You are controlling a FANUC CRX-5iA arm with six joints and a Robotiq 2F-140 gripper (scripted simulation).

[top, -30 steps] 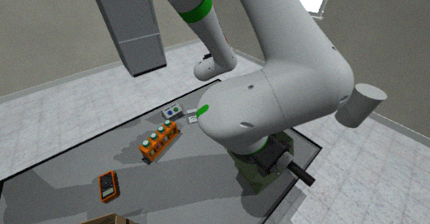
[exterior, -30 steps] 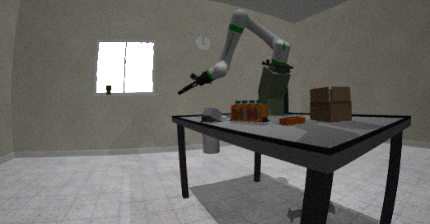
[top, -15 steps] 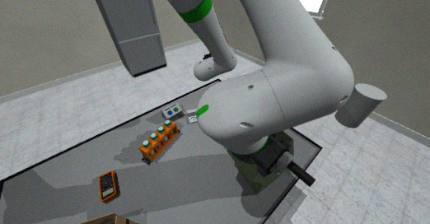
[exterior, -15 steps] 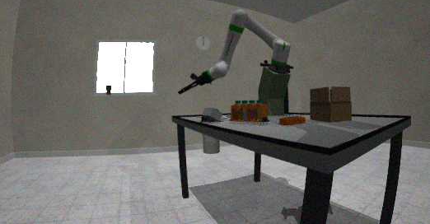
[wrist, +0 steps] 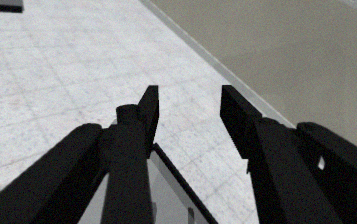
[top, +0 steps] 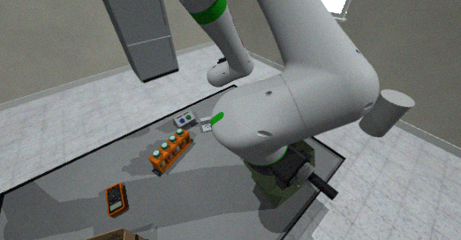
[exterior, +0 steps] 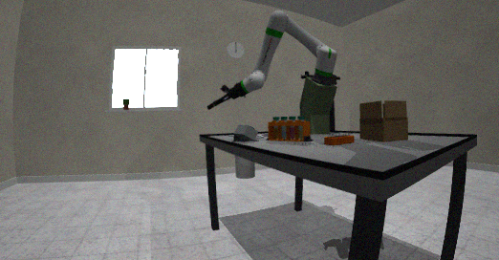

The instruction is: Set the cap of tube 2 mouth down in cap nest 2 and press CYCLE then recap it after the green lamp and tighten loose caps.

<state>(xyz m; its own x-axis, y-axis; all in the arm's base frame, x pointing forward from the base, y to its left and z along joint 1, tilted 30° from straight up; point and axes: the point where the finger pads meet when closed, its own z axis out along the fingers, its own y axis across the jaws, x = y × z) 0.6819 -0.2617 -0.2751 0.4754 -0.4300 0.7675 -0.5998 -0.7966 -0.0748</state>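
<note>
The orange decapping station (top: 170, 150) stands on the grey table and holds several tubes, each with a green cap on it. It also shows in the exterior view (exterior: 288, 128). The key housing (top: 185, 119) with a blue and a green key lies behind it, and a small white tray (top: 206, 124) sits beside that. My gripper (exterior: 215, 104) hangs in the air beyond the table's far edge, well above and away from the tubes. In the wrist view the fingers stand partly closed with a clear gap and nothing between them, over the floor and the table corner (wrist: 169, 190).
An orange handheld meter (top: 116, 198) lies on the table near the front. A cardboard box (exterior: 383, 120) stands at one table end. The arm's green pedestal (exterior: 317, 100) is on the table edge. A grey cabinet (top: 139, 25) stands on the floor.
</note>
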